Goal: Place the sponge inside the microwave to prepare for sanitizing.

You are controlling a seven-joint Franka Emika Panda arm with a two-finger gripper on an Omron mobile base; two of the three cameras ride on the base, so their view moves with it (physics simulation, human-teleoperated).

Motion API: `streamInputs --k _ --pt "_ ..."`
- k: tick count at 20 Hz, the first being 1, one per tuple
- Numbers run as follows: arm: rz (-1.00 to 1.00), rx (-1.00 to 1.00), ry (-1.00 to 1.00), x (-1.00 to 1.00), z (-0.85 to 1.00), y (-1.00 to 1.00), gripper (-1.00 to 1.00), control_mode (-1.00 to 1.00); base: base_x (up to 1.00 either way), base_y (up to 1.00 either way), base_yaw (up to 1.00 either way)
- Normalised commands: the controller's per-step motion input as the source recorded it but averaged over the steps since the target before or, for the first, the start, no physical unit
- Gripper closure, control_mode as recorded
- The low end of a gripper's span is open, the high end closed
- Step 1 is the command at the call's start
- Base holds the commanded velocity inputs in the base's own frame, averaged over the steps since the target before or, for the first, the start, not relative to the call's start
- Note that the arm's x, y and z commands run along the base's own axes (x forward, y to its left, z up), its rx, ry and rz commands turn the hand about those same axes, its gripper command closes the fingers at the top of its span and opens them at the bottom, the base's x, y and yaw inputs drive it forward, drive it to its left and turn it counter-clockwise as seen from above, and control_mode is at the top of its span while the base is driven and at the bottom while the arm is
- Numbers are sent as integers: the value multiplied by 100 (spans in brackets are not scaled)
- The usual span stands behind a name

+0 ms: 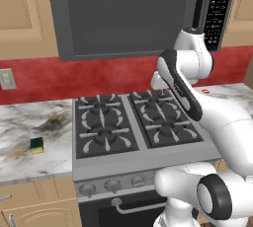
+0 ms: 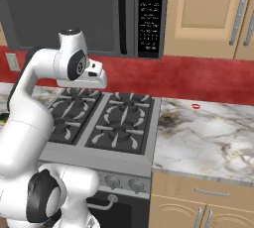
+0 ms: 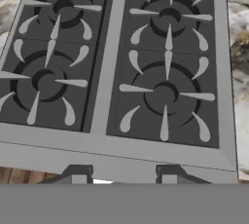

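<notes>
Marble counter (image 1: 29, 122) left of stove (image 1: 133, 122): yellow-green sponge (image 1: 36, 145) unheld. Gripper (image 3: 121, 177) open, empty. Dark grey microwave (image 1: 128, 14) door shut; risk: blocks placement.

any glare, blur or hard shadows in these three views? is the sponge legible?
Left base view: flat even rendered light, no hard shadows; sponge small but legible on the counter left of the stove. Right base view: soft, microwave panel text too blurry to read, clock digits faint. Hand view: burners sharp, no glare, slight perspective skew.
</notes>
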Motion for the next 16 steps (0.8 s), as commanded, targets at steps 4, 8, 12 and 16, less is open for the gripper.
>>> streamInputs --k 4,8,12,16 --pt "0 0 -3 -13 0 -1 -100 -100 0 0 0" --pt "0 0 -23 -66 6 -1 -100 -100 0 0 0" --pt "-1 0 -20 -63 28 0 -100 -100 0 0 0" --pt "-17 0 -9 -26 58 -29 -100 -100 0 0 0"
